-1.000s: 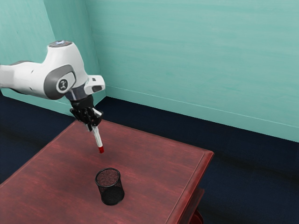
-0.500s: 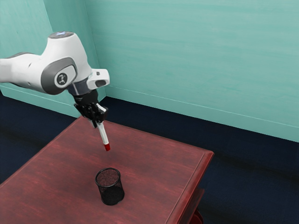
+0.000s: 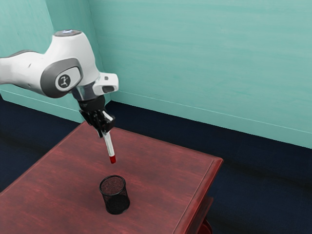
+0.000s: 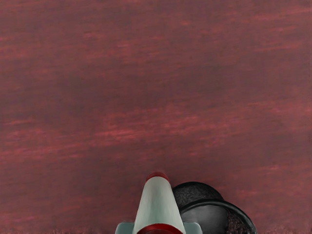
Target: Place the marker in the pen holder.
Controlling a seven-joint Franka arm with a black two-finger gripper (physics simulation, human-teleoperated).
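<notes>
The marker [image 3: 109,145] hangs directly beneath the end effector [image 3: 104,131], which is closed around its upper part, slightly tilted, presumably so the red end stays free for entering; I can read no brand on it. Lower than the end effector, the pen holder [image 3: 117,203] stands upright on the table [image 3: 161,170], its mouth open for receiving.

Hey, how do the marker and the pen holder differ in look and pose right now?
The marker is white with red; the pen holder is black mesh. The marker is slim, the pen holder wide. The marker hangs slightly tilted in the gripper; the pen holder stands upright on the table. Both are roughly cylindrical.
</notes>
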